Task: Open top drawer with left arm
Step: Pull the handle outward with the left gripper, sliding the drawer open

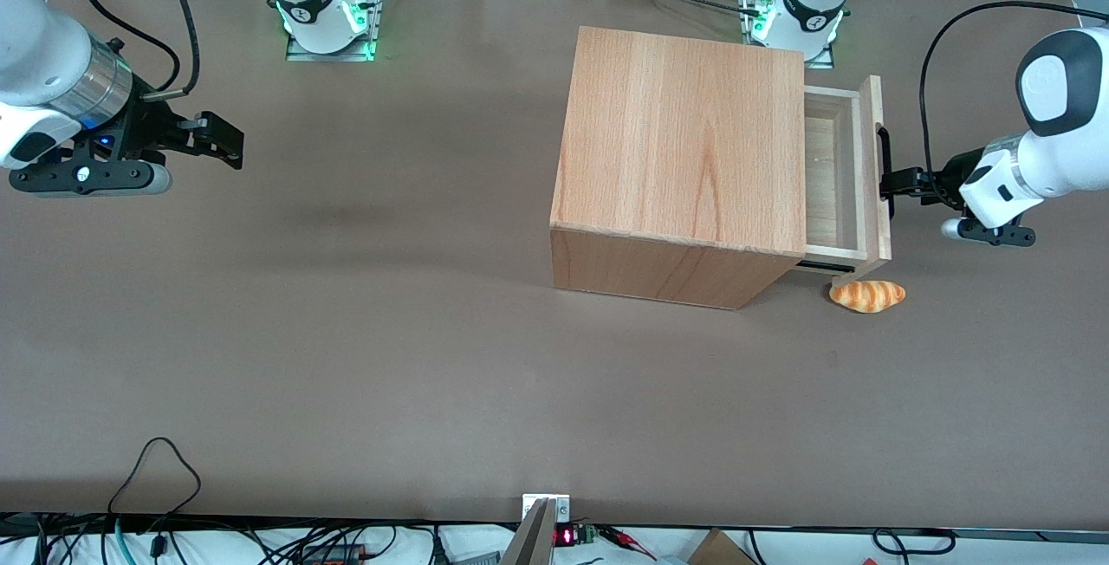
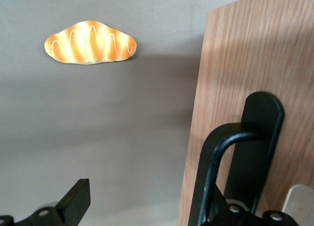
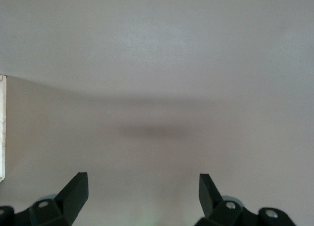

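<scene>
Your left arm's claw (image 1: 889,185) is sitting at the top drawer (image 1: 845,179), its spread fingers hooking the black handle (image 2: 230,172); the drawer is standing partly open.

Bread roll (image 1: 867,295) lies just beside the drawer front (image 1: 877,175) — gripper (image 1: 892,183) at the handle (image 1: 883,162).

Orange-striped bread roll (image 1: 867,295), brown table (image 1: 346,331)

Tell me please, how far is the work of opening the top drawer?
Partly done: the top drawer already stands out from the cabinet, and its pale inside shows. In hand: the left arm's end effector is at the black handle on the drawer front; one finger is wide of the handle. Left: pulling the drawer farther out, then withdrawing. A bread roll lies on the table beside the drawer front.
</scene>
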